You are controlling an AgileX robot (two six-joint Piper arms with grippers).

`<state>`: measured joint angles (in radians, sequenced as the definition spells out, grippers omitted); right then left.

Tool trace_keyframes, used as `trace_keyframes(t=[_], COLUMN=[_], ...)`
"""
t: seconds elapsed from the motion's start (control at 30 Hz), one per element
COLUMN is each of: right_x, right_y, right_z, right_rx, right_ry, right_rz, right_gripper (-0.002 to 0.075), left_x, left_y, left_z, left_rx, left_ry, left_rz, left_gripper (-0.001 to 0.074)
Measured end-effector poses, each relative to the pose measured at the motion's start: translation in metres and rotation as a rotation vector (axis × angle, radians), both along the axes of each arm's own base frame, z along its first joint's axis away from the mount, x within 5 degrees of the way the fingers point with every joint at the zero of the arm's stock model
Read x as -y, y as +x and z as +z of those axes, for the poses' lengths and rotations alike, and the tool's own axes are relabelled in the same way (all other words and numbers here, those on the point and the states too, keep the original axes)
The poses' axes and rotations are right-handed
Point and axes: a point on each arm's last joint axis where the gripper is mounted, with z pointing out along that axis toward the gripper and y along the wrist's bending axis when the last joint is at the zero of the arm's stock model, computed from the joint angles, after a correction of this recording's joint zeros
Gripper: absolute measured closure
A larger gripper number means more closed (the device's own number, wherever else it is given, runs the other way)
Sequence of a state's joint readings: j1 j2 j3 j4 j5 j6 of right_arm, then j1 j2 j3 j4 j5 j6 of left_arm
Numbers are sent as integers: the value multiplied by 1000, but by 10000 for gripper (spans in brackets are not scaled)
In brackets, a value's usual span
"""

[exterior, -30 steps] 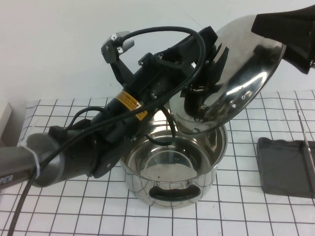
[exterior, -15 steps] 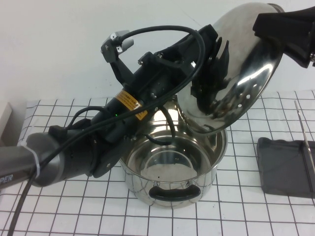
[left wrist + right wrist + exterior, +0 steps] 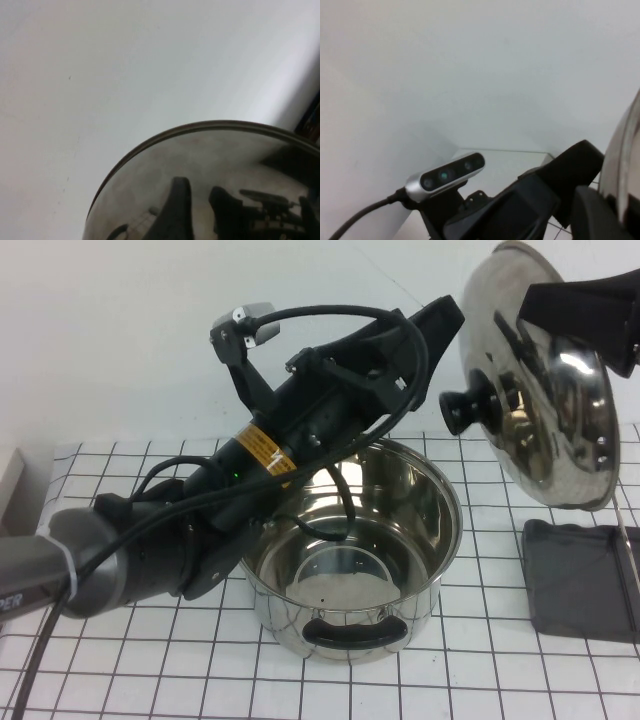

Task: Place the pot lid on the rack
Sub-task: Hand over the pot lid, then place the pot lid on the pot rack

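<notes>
The pot lid hangs nearly upright in the air at the upper right, with its black knob facing left. My right gripper is shut on the lid's upper rim. My left gripper is just left of the lid, above the knob and off it; its fingers mirror in the lid's dome with a gap between them. The rack, a dark grey tray with a thin wire rod, lies on the table below the lid. The lid's edge also shows in the right wrist view.
The open steel pot with black loop handles stands mid-table under my left arm. The table has a white cloth with a black grid. A pale box edge sits at the far left. A white wall is behind.
The lid has swung from lying tilted over the pot to standing nearly upright at the right, with the knob now showing. My left gripper has come off the knob; the right one has shut on the rim.
</notes>
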<state>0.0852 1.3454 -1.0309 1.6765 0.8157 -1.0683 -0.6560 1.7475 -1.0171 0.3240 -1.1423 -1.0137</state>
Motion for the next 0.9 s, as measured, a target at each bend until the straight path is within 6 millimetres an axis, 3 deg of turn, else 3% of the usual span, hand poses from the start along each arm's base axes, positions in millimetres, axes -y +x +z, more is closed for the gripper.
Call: trace_keyframes(t=[0.2, 0.33, 0.4, 0.5, 0.6, 0.77, 0.9], right_x=[0, 4, 12, 29, 46, 58, 60], right_y=[0, -6, -12, -28, -47, -65, -65], right_z=[0, 7, 16, 27, 32, 20, -10], right_rx=[35, 86, 127, 186, 191, 169, 99], right_ry=[-25, -39, -49, -147, -244, -330, -322], right_rz=[2, -6, -26, -74, -131, -180, -204], right_gripper=[705, 706, 706, 706, 706, 706, 706], left_x=[-1, -12, -27, -60, -96, -137, -146], left_y=[1, 7, 14, 26, 27, 5, -25], left_z=[0, -3, -3, 1, 12, 45, 66], left_rx=[44, 69, 64, 64, 124, 239, 278], left_ry=[29, 90, 126, 202, 323, 553, 783], left_rz=[14, -25, -55, -75, -69, -23, 52], left_gripper=[86, 114, 201, 470, 654, 724, 732])
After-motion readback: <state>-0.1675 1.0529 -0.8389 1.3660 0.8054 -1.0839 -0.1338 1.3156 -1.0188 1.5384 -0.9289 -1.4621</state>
